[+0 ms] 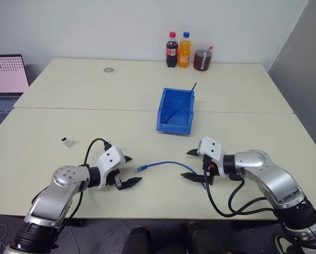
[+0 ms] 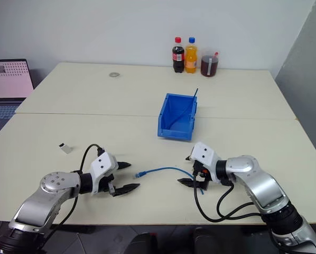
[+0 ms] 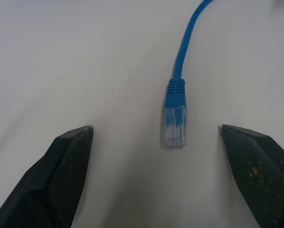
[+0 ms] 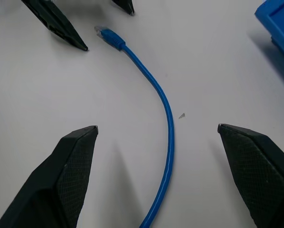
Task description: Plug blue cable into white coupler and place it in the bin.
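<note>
The blue cable (image 1: 168, 164) lies curved on the table near its front edge, its clear plug (image 3: 174, 124) pointing at my left gripper. My left gripper (image 1: 133, 169) is open just left of the plug, one finger on each side of it and not touching it. My right gripper (image 1: 186, 164) is open over the cable's other end, with the cable (image 4: 168, 114) running loose between its fingers (image 4: 61, 175). The white coupler (image 1: 67, 141) sits alone at the left of the table. Behind the cable, mid-table, stands the bin (image 1: 175, 111).
A thin dark blue strand (image 1: 189, 92) leans inside the bin. Two drink bottles (image 1: 177, 50) and a jar of dark liquid (image 1: 203, 59) stand at the far edge. A laptop (image 1: 5, 79) is at the far left, and a small ring (image 1: 108, 69) lies on the far table.
</note>
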Robot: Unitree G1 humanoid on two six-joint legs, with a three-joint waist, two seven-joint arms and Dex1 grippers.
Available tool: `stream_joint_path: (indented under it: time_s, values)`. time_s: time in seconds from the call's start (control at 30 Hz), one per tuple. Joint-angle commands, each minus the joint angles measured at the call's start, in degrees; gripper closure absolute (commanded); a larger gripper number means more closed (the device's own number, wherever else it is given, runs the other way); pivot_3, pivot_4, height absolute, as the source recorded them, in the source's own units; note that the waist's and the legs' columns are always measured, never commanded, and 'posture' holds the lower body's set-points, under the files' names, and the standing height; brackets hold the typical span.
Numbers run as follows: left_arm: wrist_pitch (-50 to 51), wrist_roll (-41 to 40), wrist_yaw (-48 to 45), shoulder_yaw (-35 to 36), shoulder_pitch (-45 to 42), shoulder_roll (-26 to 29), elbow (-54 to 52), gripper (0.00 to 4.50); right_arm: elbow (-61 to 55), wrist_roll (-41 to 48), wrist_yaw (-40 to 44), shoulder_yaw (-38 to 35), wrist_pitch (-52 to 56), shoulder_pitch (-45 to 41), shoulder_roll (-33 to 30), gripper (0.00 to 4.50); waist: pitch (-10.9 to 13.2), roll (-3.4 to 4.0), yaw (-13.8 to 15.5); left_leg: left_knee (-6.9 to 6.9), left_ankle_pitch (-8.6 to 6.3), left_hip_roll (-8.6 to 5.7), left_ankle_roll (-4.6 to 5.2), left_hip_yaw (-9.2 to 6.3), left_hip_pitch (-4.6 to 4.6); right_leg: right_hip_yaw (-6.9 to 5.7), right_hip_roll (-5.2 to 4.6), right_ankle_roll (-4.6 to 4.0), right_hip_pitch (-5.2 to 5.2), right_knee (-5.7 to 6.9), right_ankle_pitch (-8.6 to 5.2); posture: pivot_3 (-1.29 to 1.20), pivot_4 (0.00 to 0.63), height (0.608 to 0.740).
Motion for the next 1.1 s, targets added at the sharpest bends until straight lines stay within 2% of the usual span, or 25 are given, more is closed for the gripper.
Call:
stream_joint_path:
  time_s: [0.03,0.07,0.1,0.53,0.73,0.93,1.1]
  values:
    - [1.9,0.8,-0.3,-2.0,-0.2,0.2,0.4,0.00,-3.5,1.0,-0.9,-2.0,0.3,-0.6,-0.4,0.20,0.0,0.00,0.0,0.00,0.00,0.00,0.00,0.00,0.00,0.00,0.00,0.00,0.01,0.00,0.00,0.00,0.150,0.740]
    - [2.3,1.0,-0.5,-2.6,-0.2,0.5,0.6,0.00,-3.7,1.0,-1.1,-2.2,0.3,-0.6,-0.6,0.20,0.0,0.01,0.0,0.00,0.00,0.00,0.00,0.00,0.01,0.00,0.00,0.00,0.01,0.00,0.00,0.00,0.150,0.740]
    - [2.7,1.3,-0.7,-3.1,-0.1,0.9,0.6,0.37,-4.0,1.1,-1.3,-2.3,0.2,-0.7,-0.8,0.16,0.0,0.01,0.0,0.00,0.00,0.00,0.00,0.00,0.01,0.00,0.00,0.00,0.01,0.00,0.00,0.00,0.150,0.740]
    - [6.9,1.3,0.5,-6.1,0.3,0.8,-1.7,3.07,-7.0,1.9,-2.2,-4.7,-0.7,-0.4,-1.3,0.16,-0.1,0.03,0.0,0.00,0.00,0.00,0.00,0.00,0.11,0.06,-0.01,0.01,0.09,0.00,0.00,0.00,0.150,0.740]
    - [9.5,-2.0,1.6,-3.6,0.3,-1.4,-1.0,4.24,-10.5,8.2,-0.3,-8.4,0.1,1.9,-0.9,0.16,-0.1,0.04,0.0,0.00,0.00,0.00,0.00,-0.01,0.12,0.05,-0.02,0.01,0.11,-0.01,0.00,0.00,0.150,0.740]
    - [10.0,-6.3,-1.1,-1.1,0.9,-1.7,-1.4,4.26,-12.4,13.6,-0.2,-11.1,3.0,4.2,-1.9,0.16,-0.1,0.03,0.0,-0.01,0.00,0.01,0.00,-0.06,0.14,0.06,-0.02,0.01,0.13,-0.01,0.00,0.00,0.150,0.740]
    - [10.7,-12.7,-4.1,1.5,-3.4,-3.0,-4.0,4.26,-13.2,21.3,0.1,-14.2,8.1,7.0,-2.0,0.16,0.0,-0.05,0.1,-0.01,0.00,0.00,0.00,-0.05,0.05,0.04,-0.02,0.01,0.09,-0.04,-0.01,0.00,0.150,0.740]
